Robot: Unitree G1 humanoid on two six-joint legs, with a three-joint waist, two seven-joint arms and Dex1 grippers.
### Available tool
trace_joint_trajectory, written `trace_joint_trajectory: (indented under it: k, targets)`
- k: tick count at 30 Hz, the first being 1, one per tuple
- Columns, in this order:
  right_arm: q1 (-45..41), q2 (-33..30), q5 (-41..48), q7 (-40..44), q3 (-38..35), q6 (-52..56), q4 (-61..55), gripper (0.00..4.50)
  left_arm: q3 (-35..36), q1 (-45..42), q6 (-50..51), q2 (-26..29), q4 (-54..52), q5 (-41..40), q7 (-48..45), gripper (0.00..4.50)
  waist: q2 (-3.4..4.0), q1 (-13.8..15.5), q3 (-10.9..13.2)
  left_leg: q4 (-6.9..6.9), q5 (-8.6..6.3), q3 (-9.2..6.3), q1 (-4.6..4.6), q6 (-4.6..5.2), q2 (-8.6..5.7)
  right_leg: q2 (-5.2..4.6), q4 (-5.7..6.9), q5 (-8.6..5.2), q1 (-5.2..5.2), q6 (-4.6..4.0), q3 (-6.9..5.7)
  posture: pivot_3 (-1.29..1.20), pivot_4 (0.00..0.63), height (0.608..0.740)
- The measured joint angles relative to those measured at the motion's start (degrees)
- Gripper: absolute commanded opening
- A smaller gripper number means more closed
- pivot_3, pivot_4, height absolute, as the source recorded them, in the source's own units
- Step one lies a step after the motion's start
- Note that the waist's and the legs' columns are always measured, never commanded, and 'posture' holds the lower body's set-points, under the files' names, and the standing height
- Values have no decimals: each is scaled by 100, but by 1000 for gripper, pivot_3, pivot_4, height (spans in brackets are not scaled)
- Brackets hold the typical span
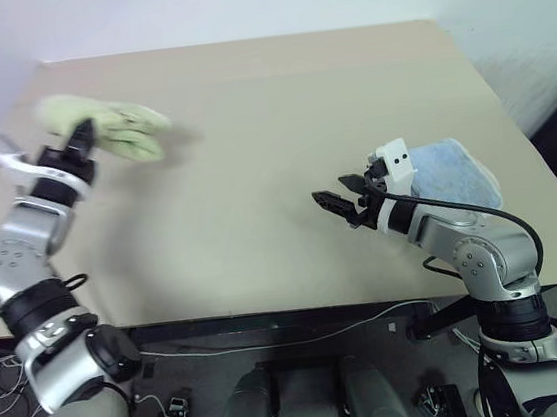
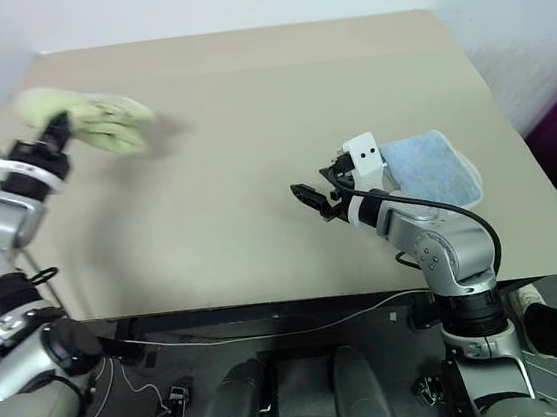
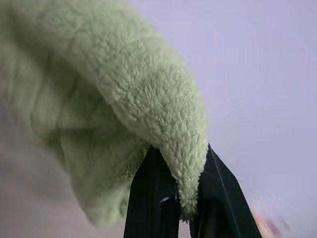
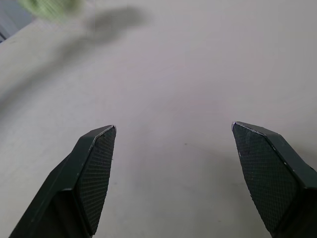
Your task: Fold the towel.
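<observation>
Worktop [image 1: 251, 141]: broad beige surface, plain and matte.
Light blue folded cloth [image 1: 451, 174]: lies flat on the worktop near its right edge.
Middle of worktop: carries nothing but shadows.

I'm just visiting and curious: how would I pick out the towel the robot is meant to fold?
Start at the big beige table and look to its far left corner. There the left gripper is shut on a bunched, fluffy towel, lifting it off the tabletop. It is pale yellow-green, unlike the light blue cloth lying flat near the right edge.
</observation>
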Motion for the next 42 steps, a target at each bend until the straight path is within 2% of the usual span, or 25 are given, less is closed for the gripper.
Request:
trace_joint_trajectory:
  k: [3, 7, 13, 16, 26, 27, 31, 34, 36, 39, 42]
  targets:
    - [-9, 13, -32, 20, 18, -56, 3, 3924, 303, 188, -658, 143, 607, 101, -32, 39, -1, 25, 0, 2, 0, -1, 0, 1, -2, -2, -1, 0, 3, 0, -2, 0, 150, 740]
    - [-23, 27, -60, 65, 82, -110, 7, 3924, 405, 698, -919, 116, 1215, 140, -53, 39, -11, 42, -1, 5, -1, -5, -2, 1, -4, -6, -3, 0, 5, 0, -7, 0, 150, 740]
    - [-18, 18, -155, 115, 89, -191, 11, 3924, 524, 1099, -1001, -43, 1296, 42, -15, 39, -14, 13, -1, 2, -1, -6, -2, 1, -1, -6, -1, 0, 2, 0, -4, 0, 150, 740]
    - [-15, 16, -195, 128, 89, -218, 12, 3924, 528, 1290, -953, -220, 1007, -67, -17, 865, -14, 7, -1, 0, -1, -6, -2, 1, 0, -6, -1, 0, 2, 0, -4, 0, 150, 740]
    - [-15, 18, -243, 179, 108, -220, 56, 3924, 753, 1945, -456, -746, -154, -1010, 128, 4294, -14, 9, -1, 1, -1, -6, -1, 1, 0, -7, -1, 0, 3, 0, -2, 0, 150, 740]
    - [-15, 18, -250, 182, 111, -220, 59, 3924, 754, 2034, -395, -801, -291, -1120, 168, 4461, -14, 10, -1, 1, -1, -6, -1, 1, 0, -7, -1, 0, 4, 0, -2, 0, 150, 740]
    - [-17, 20, -268, 206, 144, -220, 75, 3924, 733, 2434, -38, -1000, -846, -1517, 243, 4461, -14, 9, -1, 1, -1, -6, -1, 1, 0, -7, -1, 0, 3, 0, -2, 0, 150, 740]
    - [-31, 15, -278, 219, 143, -244, 175, 3924, 322, 2771, 323, -1135, -1456, -1588, 312, 4461, -14, 37, -2, 4, -1, -8, -1, 1, 0, -7, -2, 0, 9, 0, -5, 0, 150, 740]
    - [-69, 22, -296, 213, 132, -288, 293, 3924, -269, 2847, 436, -1164, -1876, -1335, 310, 4461, -15, 77, -2, 9, -1, -10, -1, 1, -3, -9, -3, 0, 14, -1, -9, 0, 150, 740]
    - [-159, 33, -330, 167, 61, -428, 356, 3924, -1499, 2745, 240, -959, -2446, -398, 75, 4461, -15, 72, -2, 7, -1, -8, -1, 1, -5, -5, -6, 1, 14, -1, -8, 0, 150, 740]
    - [-168, -3, -534, 92, 4, -750, 386, 3924, -2555, 2503, -289, -544, -2582, 691, -421, 4461, -13, 17, -2, -6, 0, -2, 1, -1, -2, 4, -7, 0, 6, -3, -3, 0, 150, 740]
